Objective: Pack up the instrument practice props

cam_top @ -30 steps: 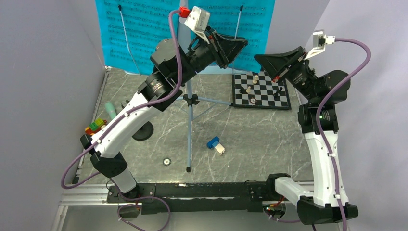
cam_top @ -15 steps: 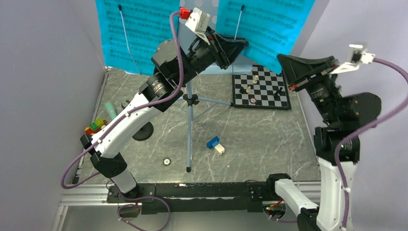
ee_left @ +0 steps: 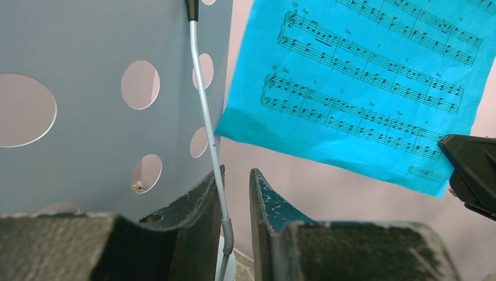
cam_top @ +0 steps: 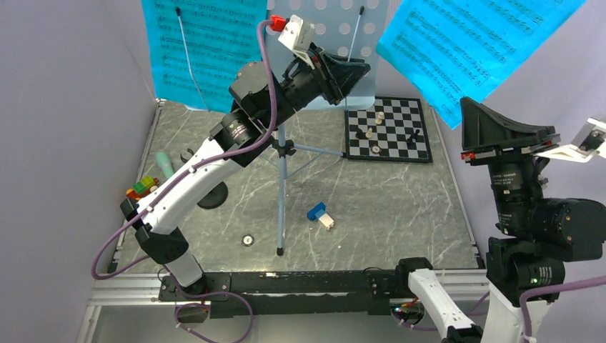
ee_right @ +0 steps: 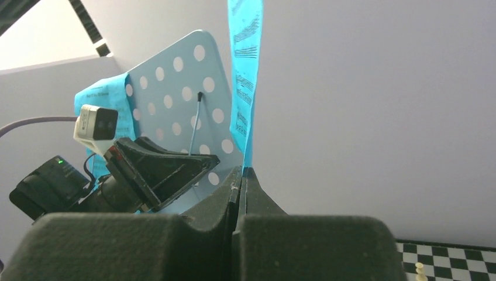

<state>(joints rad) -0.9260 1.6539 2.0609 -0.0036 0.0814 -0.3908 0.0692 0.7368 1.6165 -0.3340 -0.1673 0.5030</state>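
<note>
The pale-blue music stand [cam_top: 336, 28] stands on its tripod at the table's back, its perforated desk partly bare. One cyan page [cam_top: 207, 43] still lies on the desk's left half. My right gripper [cam_top: 466, 106] is shut on the corner of the other cyan page [cam_top: 472, 43] and holds it in the air, off the desk to the right; the page shows edge-on between my right gripper's [ee_right: 241, 171] pads. My left gripper [ee_left: 237, 172] is slightly open around the desk's thin wire page-holder [ee_left: 205, 117]. The mint microphone [cam_top: 164, 166] and black mic-stand base [cam_top: 212, 194] lie at the table's left.
A chessboard [cam_top: 389, 132] with pieces lies at the back right. Small toy cars [cam_top: 143, 187] sit at the left edge, and a blue-white block [cam_top: 320, 214] lies mid-table. The tripod legs [cam_top: 279, 250] spread across the middle. Grey walls close in on both sides.
My right gripper has swung right and toward the near side, pulling the right cyan page off the stand and baring the perforated desk. The left arm has stayed at the stand.
</note>
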